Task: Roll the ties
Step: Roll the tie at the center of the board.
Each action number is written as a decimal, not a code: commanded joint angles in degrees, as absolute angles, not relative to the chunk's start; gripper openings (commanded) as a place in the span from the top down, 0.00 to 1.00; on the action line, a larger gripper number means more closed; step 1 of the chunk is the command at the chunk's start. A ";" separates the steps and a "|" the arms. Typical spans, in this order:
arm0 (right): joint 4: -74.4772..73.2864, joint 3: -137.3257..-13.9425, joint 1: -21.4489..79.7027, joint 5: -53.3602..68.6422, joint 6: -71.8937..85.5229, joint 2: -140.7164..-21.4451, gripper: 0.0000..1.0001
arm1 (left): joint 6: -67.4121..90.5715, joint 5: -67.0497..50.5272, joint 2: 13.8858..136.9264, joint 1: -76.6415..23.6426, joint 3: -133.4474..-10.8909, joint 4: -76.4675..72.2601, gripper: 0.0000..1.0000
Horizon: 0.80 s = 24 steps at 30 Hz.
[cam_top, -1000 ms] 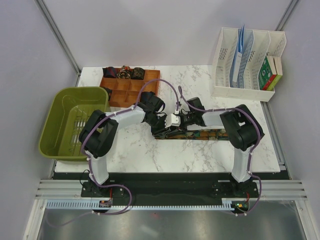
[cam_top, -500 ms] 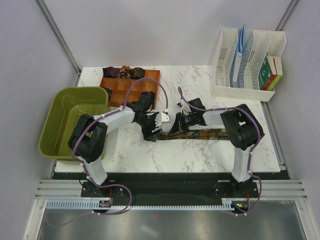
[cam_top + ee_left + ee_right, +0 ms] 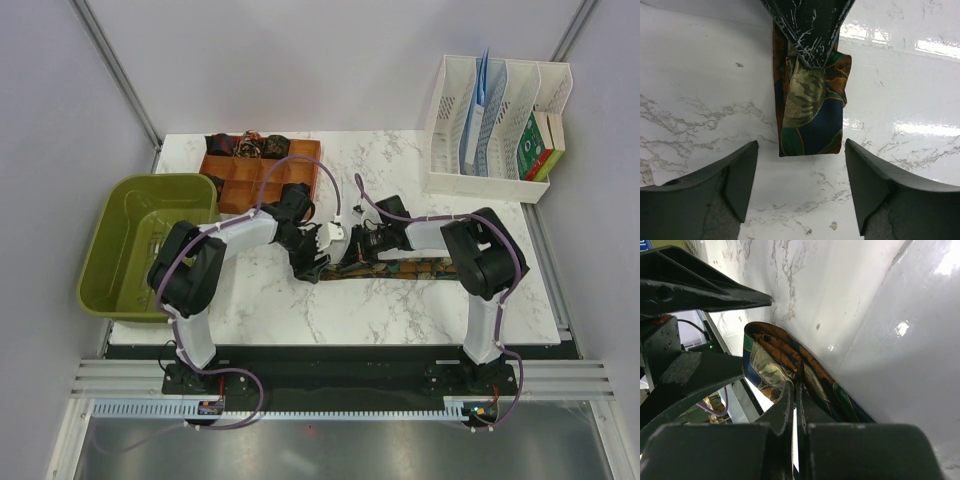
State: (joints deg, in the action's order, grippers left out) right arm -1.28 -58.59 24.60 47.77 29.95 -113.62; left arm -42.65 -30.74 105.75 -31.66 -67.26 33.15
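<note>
The marble table [image 3: 300, 310] carries everything I'm working with. A green bin [image 3: 100, 270] is at its left edge, a white file rack [image 3: 495, 185] at the far right corner, and a wooden tray [image 3: 262, 185] at the back. The tray's rear compartments already hold rolled ties [image 3: 247, 147].

The tie [image 3: 405, 266] I'm on now lies flat across the middle of the table. It runs under the right forearm, and its left end sits between the two arms.

What changed in the last second is a handover. The left gripper [image 3: 799, 187] was closed in on that end and has now spread wide. From its wrist view both jaws stand well apart on either side of the tie, touching nothing. The right gripper [image 3: 796, 405] was partly apart and has now come together. It's clamped on the folded-over end, where the green, orange and blue pattern doubles back on itself. The left wrist view shows the same grip from the other side, with dark fingers pinching the top of the fold.

I read this as one fold made and secured, so the roll has only just begun. Most of the tie is still flat on the table. With the right holding the fold, the left is free to take a new hold for the next turn. The risk I see is the loose fold springing open if the right lets go too soon.
</note>
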 commanded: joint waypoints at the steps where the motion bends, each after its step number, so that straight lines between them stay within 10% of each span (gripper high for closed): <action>1: -3.78 -58.01 24.26 40.87 26.46 -116.28 1.00 | -39.82 -32.08 107.49 -32.52 -70.48 31.73 0.28; 18: 4.13 -55.28 24.35 43.15 33.58 -115.75 1.00 | -33.58 -36.13 110.65 -39.11 -79.18 31.20 0.51; 24: 1.06 -55.90 24.26 41.13 30.68 -114.96 1.00 | -38.91 -33.05 104.69 -37.27 -71.57 31.11 0.27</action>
State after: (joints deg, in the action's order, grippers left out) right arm 3.07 -56.75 24.32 48.38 34.24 -113.97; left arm -36.03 -35.09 109.34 -39.00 -76.75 31.33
